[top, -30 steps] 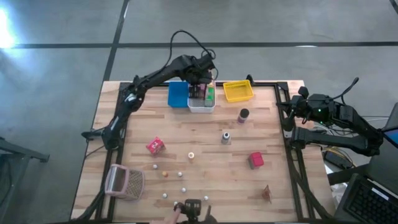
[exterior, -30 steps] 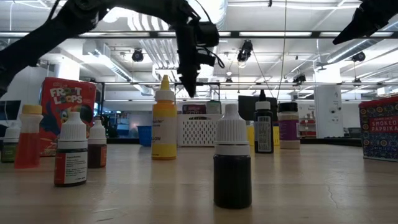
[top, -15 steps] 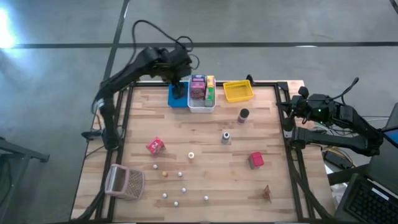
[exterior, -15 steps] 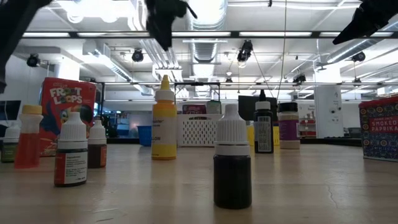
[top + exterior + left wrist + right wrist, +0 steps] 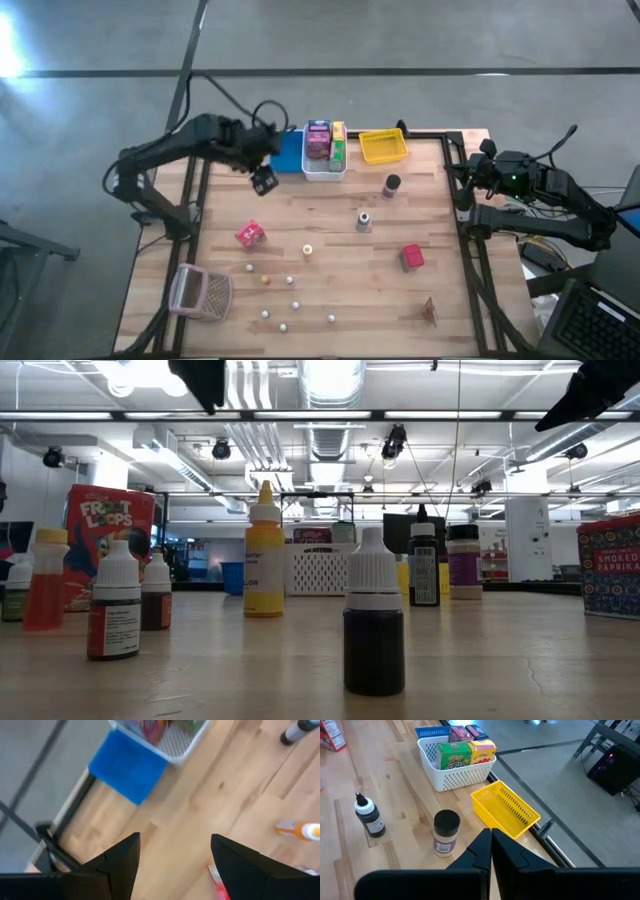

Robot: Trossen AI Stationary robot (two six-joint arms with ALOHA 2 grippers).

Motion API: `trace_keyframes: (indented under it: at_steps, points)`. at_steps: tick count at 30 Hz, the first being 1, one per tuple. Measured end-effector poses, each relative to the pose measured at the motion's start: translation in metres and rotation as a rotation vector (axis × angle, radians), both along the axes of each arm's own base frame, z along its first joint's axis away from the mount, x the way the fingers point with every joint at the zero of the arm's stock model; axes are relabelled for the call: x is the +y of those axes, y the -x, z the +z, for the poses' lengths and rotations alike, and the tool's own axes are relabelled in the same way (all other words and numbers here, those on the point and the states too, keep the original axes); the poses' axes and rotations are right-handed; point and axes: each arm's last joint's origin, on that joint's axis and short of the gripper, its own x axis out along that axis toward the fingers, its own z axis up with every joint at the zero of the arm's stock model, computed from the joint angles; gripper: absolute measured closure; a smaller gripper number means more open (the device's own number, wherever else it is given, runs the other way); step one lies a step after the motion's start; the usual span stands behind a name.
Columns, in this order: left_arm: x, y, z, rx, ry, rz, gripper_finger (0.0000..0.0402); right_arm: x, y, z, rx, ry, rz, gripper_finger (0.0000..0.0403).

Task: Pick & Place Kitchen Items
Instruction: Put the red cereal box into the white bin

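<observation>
Kitchen items stand scattered on the wooden table (image 5: 330,205): a red box (image 5: 249,234), a pink-red box (image 5: 411,257), a dark-lidded jar (image 5: 391,185), a grey little bottle (image 5: 363,221) and several small dropper bottles. More boxes (image 5: 320,140) stand in the white bin (image 5: 324,168). My left gripper (image 5: 264,181) hangs open over bare wood to the left of the blue bin (image 5: 287,152), with nothing between its fingers (image 5: 120,865). My right gripper (image 5: 491,845) is shut and empty at the table's right edge, pointing toward the jar (image 5: 445,832).
A yellow bin (image 5: 383,146) stands at the far edge, right of the white bin. A pinkish mesh basket (image 5: 200,292) lies at the near left corner. A small brown thing (image 5: 429,311) lies near right. A black frame (image 5: 450,135) runs along the table's edges.
My left gripper has swung from above the white bin toward the table's left edge and a little nearer, rising and rolling about its own axis. A hand and a dark thing at the near edge have gone out of view.
</observation>
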Motion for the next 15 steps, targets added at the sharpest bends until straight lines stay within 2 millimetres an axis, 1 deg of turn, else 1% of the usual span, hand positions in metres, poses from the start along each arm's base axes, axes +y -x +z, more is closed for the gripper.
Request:
trace_keyframes:
  at_steps: [6, 15]
  points:
    - [-0.026, 0.012, -0.019, 0.020, 0.052, 0.027, 0.0154, 0.000, 0.000, 0.000, 0.001, 0.001, 0.001, 0.0394]
    - [-0.055, 0.017, -0.038, 0.027, 0.105, 0.088, 0.0154, 0.000, 0.000, 0.000, 0.001, 0.001, 0.001, 0.0394]
